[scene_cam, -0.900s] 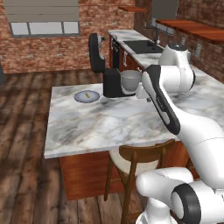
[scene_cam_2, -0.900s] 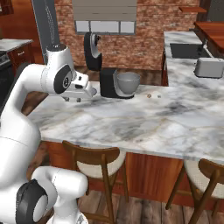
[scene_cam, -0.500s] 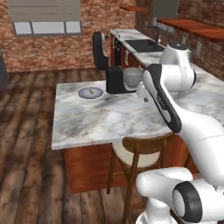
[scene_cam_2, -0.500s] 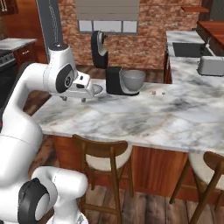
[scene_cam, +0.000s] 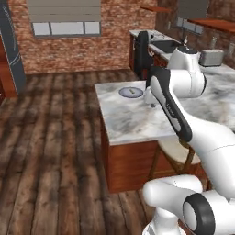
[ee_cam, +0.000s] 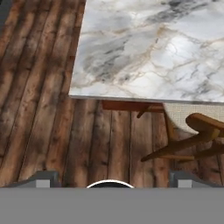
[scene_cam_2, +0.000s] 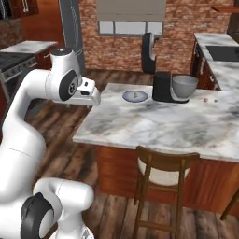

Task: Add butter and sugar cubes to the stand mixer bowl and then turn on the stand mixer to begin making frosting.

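Note:
The stand mixer (scene_cam_2: 163, 87) stands black and boxy on the marble island, with its grey stand mixer bowl (scene_cam_2: 184, 86) on its right side. Left of it a grey-blue plate (scene_cam_2: 129, 98) carries the pale butter (scene_cam_2: 136, 95); the plate (scene_cam: 124, 94) and butter (scene_cam: 131, 92) also appear from the left. Tiny sugar cubes (scene_cam_2: 205, 99) lie on the counter right of the bowl. My gripper (ee_cam: 112, 177) is open and empty. It hangs over the island's near left corner (scene_cam_2: 93, 99), well left of the plate, looking down at the marble edge and the wood floor.
The tall black-and-grey curved shape on the island is the stand mixer's raised head. Wooden stools (scene_cam_2: 163, 163) are tucked under the near edge, one of them below my hand (ee_cam: 197, 131). A toaster (scene_cam: 211, 57) and sink (scene_cam: 167, 46) sit on the back counter, a stove (scene_cam_2: 16, 60) at far left.
The base has driven, so the island and mixer sit farther right in both base views. My hand is now off the island's left corner, and the jaws have spread wide.

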### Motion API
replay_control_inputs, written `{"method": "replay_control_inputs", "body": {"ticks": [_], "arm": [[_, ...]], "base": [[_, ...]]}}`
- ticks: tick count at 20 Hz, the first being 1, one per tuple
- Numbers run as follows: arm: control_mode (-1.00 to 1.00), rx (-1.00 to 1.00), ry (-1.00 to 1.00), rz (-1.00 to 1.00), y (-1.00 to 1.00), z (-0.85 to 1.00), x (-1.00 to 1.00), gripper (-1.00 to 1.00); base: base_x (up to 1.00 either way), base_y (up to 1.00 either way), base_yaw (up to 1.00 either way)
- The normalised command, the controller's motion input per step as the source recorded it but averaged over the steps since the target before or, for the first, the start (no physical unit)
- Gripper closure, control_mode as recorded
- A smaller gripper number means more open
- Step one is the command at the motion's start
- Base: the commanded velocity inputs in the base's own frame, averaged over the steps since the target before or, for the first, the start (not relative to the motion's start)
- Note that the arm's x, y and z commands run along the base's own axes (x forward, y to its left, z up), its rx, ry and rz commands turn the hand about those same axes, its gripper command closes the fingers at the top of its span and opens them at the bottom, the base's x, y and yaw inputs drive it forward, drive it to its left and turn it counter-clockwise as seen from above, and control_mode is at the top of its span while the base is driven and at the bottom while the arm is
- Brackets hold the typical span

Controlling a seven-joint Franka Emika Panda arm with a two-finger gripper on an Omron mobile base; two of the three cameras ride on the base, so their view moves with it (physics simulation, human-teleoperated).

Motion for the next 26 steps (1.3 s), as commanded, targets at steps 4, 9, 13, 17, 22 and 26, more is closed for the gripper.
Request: {"method": "replay_control_inputs", "body": {"ticks": [4, 9, 13, 17, 22, 26], "arm": [[1.0, 0.0, 0.0, 0.0, 0.0, 0.0, 0.0, -1.0], [1.0, 0.0, 0.0, 0.0, 0.0, 0.0, 0.0, -1.0], [1.0, 0.0, 0.0, 0.0, 0.0, 0.0, 0.0, -1.0], [1.0, 0.0, 0.0, 0.0, 0.0, 0.0, 0.0, -1.0], [1.0, 0.0, 0.0, 0.0, 0.0, 0.0, 0.0, -1.0], [1.0, 0.0, 0.0, 0.0, 0.0, 0.0, 0.0, -1.0]], "base": [[0.05, 1.0, 0.0], [0.19, 1.0, 0.0], [0.48, 0.99, 0.0], [0.85, 0.83, -0.01], [1.0, 0.56, -0.04], [1.0, 0.25, -0.06]]}}
